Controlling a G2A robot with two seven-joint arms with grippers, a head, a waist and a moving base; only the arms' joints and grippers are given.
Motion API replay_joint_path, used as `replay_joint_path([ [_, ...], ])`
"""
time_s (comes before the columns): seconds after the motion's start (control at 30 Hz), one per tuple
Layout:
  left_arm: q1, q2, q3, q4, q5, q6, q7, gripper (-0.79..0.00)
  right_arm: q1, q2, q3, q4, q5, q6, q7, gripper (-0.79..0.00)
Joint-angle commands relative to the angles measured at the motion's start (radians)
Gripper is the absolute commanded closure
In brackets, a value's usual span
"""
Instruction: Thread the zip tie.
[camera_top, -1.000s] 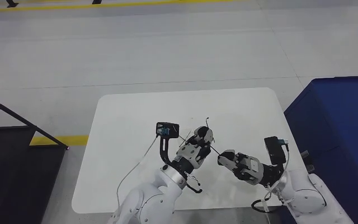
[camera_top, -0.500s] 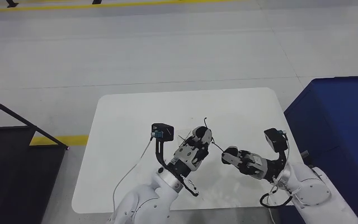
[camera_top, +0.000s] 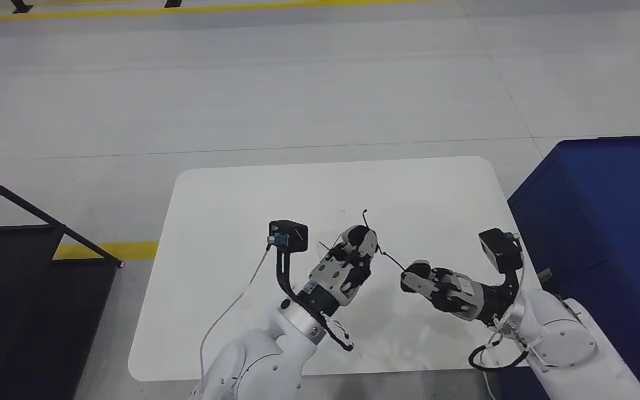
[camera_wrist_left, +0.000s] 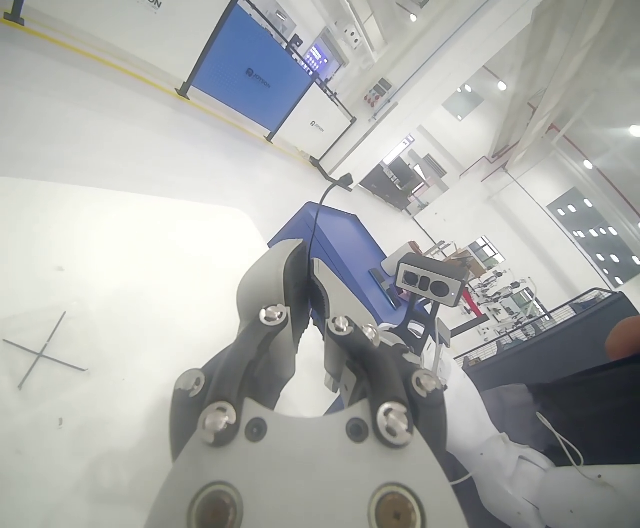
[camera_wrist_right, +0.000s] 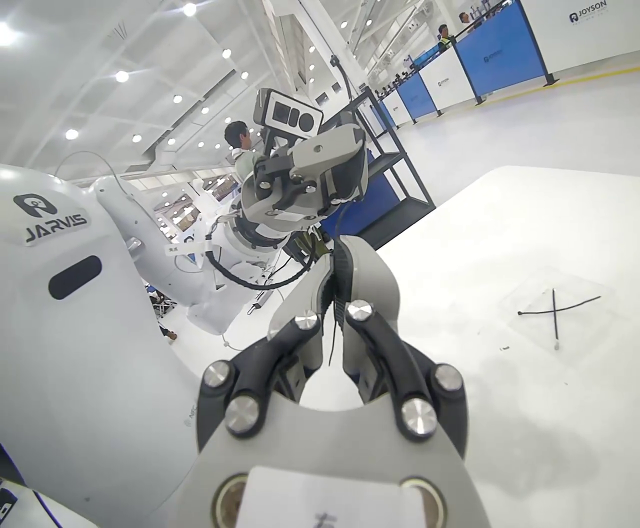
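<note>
My left end effector (camera_wrist_left: 305, 257) pinches the zip tie (camera_wrist_left: 316, 220) near its head (camera_wrist_left: 345, 180); my right end effector (camera_wrist_right: 334, 265), gripping the tail (camera_wrist_right: 331, 340), should steer it squarely in.

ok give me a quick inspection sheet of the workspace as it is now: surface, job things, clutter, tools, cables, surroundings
surface: white table with rounded corners.
job's things: black zip tie held off the table, its head sticking up past the left tool; in the top view a thin stretch runs across to the right tool.
clutter: two spare ties lying crossed on the table.
grippers: left tool shut on the zip tie; right tool shut on its thin tail.
cables: white cable hanging from the left wrist camera.
surroundings: blue cabinet beside the table; yellow floor line.
</note>
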Motion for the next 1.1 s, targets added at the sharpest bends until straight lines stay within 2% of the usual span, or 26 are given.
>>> replay_joint_path([
  [0.0,-0.002,-0.001,0.003,0.001,0.000,-0.004,0.007,0.000,0.001,0.000,-0.002,0.000,-0.005,-0.002,0.005,0.000],
  [1.07,0.009,0.004,-0.014,-0.013,-0.008,-0.012,-0.024,0.000,0.001,0.001,-0.005,-0.001,-0.004,-0.003,0.009,0.000],
])
